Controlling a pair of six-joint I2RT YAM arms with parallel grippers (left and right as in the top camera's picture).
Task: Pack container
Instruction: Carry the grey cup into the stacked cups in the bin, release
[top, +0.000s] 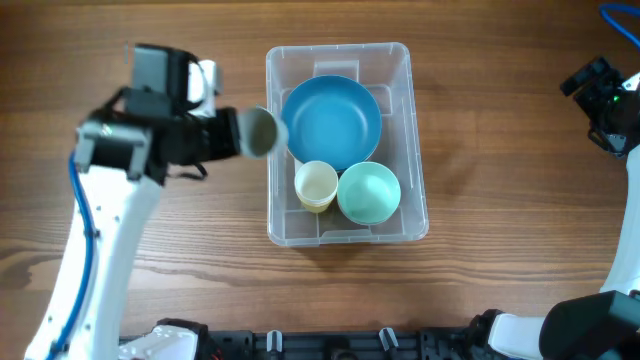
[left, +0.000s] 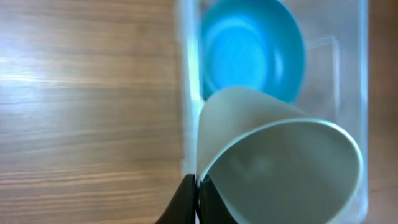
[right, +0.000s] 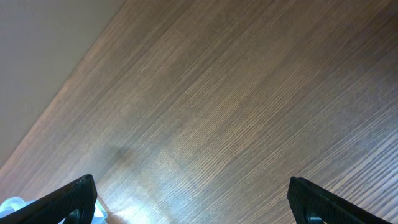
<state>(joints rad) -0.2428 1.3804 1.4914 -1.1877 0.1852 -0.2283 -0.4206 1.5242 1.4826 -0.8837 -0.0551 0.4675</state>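
Even, bright light overhead; soft glare on the bench (right: 205, 124) in both wrist views; the left wrist view is blurred.

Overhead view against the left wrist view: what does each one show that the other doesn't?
Only the overhead view shows the cream cup and the mint bowl in the container, plus the right arm far off. Only the left wrist view shows how the left gripper pinches the grey cup by its rim. Both show the blue bowl, the container, the grey cup and the wooden table.
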